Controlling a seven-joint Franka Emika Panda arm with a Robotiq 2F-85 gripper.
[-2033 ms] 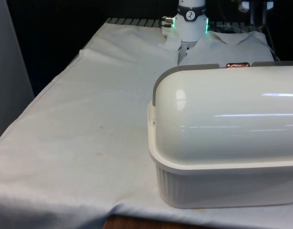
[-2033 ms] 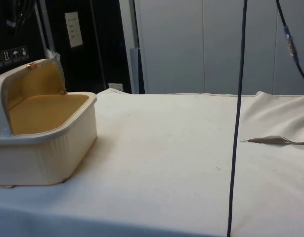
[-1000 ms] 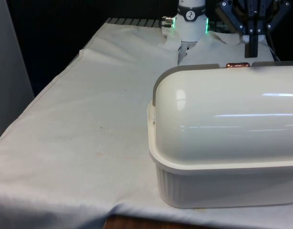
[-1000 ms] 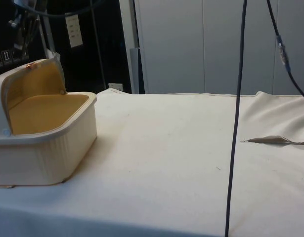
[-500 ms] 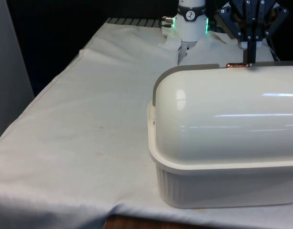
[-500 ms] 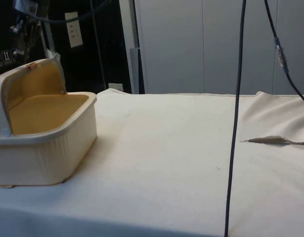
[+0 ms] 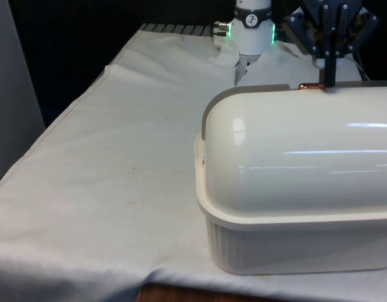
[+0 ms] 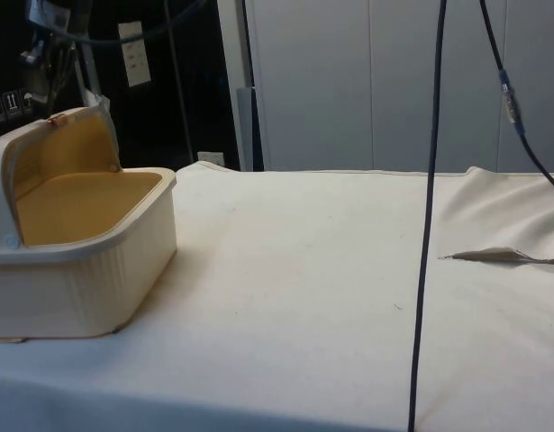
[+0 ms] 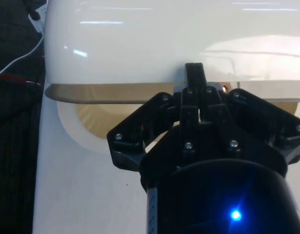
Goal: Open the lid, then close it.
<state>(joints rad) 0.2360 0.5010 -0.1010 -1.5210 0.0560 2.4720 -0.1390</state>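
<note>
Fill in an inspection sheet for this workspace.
Surface: table under a white cloth, creased near the robot's end.
Job's things: cream bread box, lid rolled open, tan interior exposed; copper handle at the lid's edge.
Clutter: nothing seen.
Gripper: gripper shut, fingers together, at the copper handle.
Cables: dark cable hanging across the side view.
Surroundings: pale cabinet doors behind.

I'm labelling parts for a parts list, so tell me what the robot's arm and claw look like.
The claw is black: angular linkage plates studded with small screws fan out from a round black body, and two narrow black fingers sit close together. The arm is white and cylindrical, with a black band near the top and green lights glowing on either side. Dark cables hang in the side view.
</note>
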